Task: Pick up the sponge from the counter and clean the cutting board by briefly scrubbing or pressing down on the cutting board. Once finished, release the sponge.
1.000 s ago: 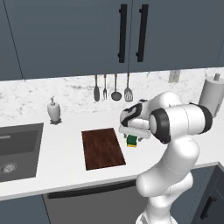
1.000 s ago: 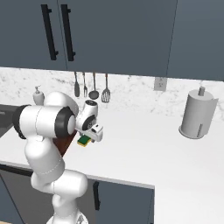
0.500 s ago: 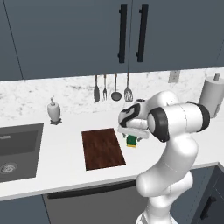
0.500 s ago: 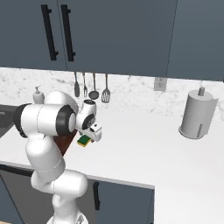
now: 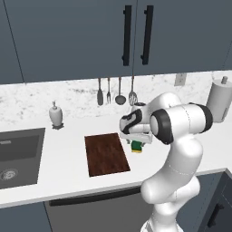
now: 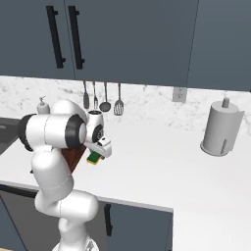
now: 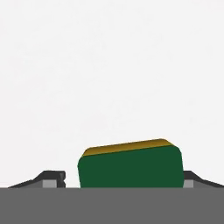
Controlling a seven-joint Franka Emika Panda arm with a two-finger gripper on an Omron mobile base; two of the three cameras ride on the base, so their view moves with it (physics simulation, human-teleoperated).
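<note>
- The hand (image 5: 137,140) points down over the white bench (image 5: 59,181), just right of the board (image 5: 106,153).
- The sponge (image 5: 137,147) sits right under the hand, its green-and-yellow block peeking out below the white wrist in the left base view.
- From the right base view the sponge (image 6: 94,157) shows beside the hand (image 6: 99,150), next to the right edge of the board (image 6: 74,158), most of which the arm hides.
- In the hand view the sponge (image 7: 130,165) lies between the two fingertips (image 7: 54,176), green face toward the camera and a yellow edge along its top.
- The right fingertip touches the sponge's side; a narrow gap shows at the left one, so I cannot tell whether the hand is clamped on it.
- The sponge rests on the bench and is not lifted off it.
- The board lies flat, long side running near to far, with the sink (image 5: 18,156) well to its left.
- A soap bottle (image 5: 55,115) stands at the far side of the bench, left of the board.
- Utensils (image 5: 116,92) hang on the backsplash behind the arm.
- A paper towel roll (image 6: 221,129) stands far right on the bench, well apart from the sponge.
</note>
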